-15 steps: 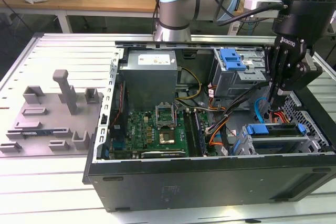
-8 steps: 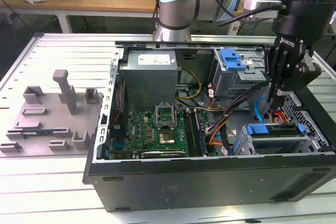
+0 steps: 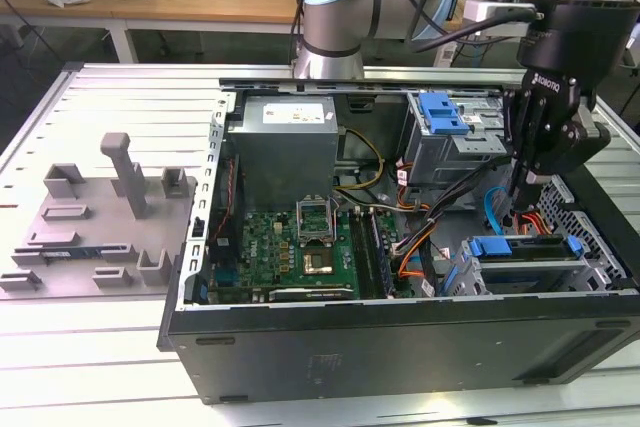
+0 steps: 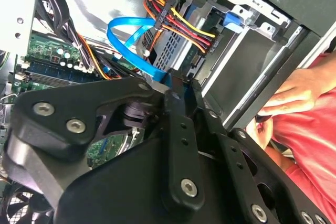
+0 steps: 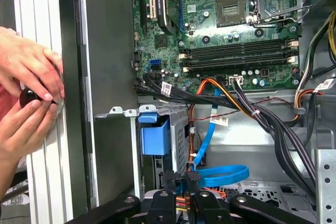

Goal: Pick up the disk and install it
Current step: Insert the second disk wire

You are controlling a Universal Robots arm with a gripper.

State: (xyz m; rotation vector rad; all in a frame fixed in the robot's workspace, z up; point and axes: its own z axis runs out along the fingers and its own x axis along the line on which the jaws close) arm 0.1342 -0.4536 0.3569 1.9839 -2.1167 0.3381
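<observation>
Hand (image 3: 515, 209) shut on cable connector (image 5: 190, 178)

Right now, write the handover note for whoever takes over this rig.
Gripper: down inside the computer case, just above the disk; grip state unclear.
Disk: lying in the drive bay at the exterior view's right, blue bracket showing, not lifted.
Blue cable: loops right beside the gripper.
Done: the disk is in the bay.
Left: cannot tell whether it is fully seated.
Caution: a person's hands are at the case edge.
</observation>
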